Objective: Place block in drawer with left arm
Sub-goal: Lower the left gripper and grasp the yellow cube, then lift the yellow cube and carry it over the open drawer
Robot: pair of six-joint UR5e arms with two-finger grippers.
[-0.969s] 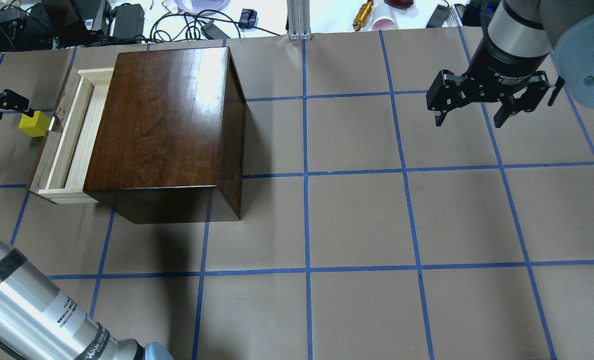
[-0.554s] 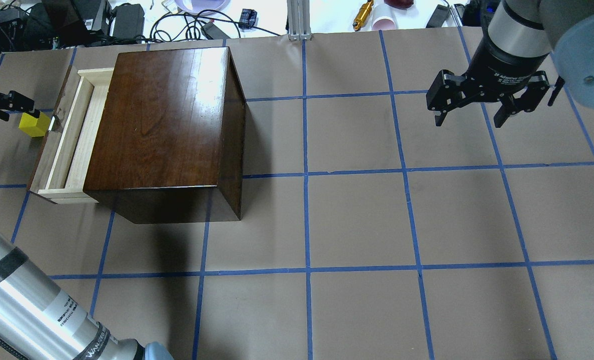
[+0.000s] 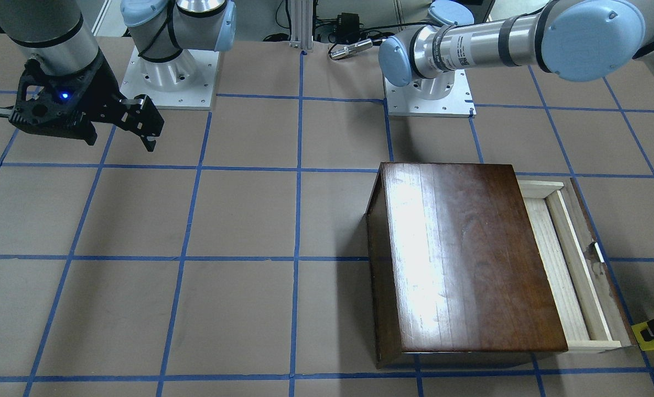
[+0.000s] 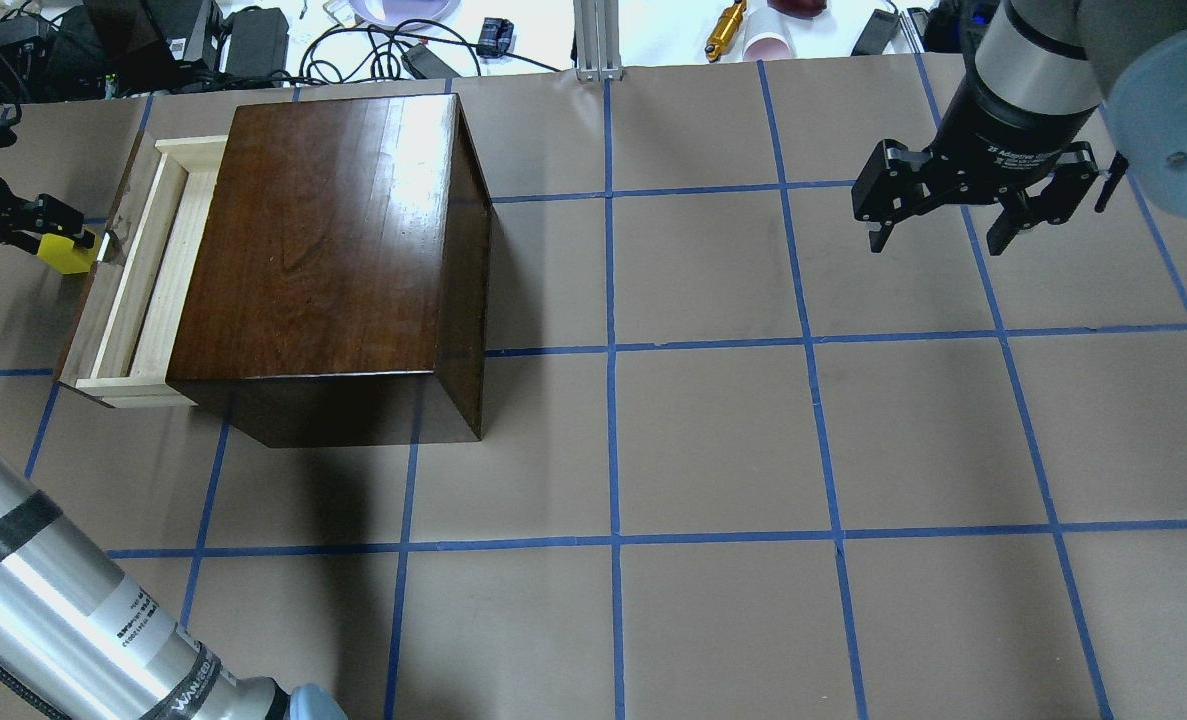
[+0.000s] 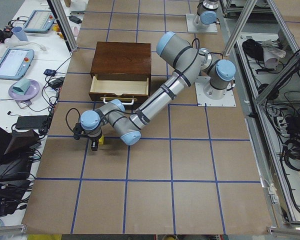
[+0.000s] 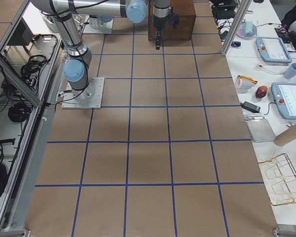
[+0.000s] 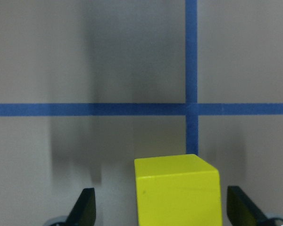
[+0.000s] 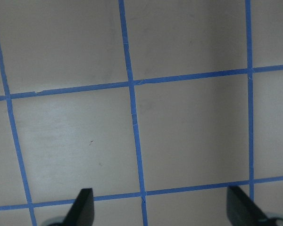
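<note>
The yellow block [image 4: 71,258] sits on the table just outside the open drawer [image 4: 139,270], close to its white handle [image 4: 109,246]. The drawer is pulled out of the dark wooden box [image 4: 333,250] and holds nothing. My left gripper [image 4: 53,236] is low over the block and open. In the left wrist view the block [image 7: 177,190] stands between the two fingertips [image 7: 87,207], with a gap on each side. The block also shows in the front-facing view [image 3: 653,339] and the left view [image 5: 104,140]. My right gripper [image 4: 953,228] is open and empty, far off above the table.
The box [image 3: 464,259] stands on brown paper with a blue tape grid. Cables, tablets and clutter lie beyond the table's far edge [image 4: 353,40]. The left forearm [image 4: 63,620] crosses the near left corner. The right gripper [image 3: 120,140] hangs near the robot's base.
My left gripper has moved toward the drawer and come down over the yellow block, so its finger now covers part of it. The right arm and the block have not moved.
</note>
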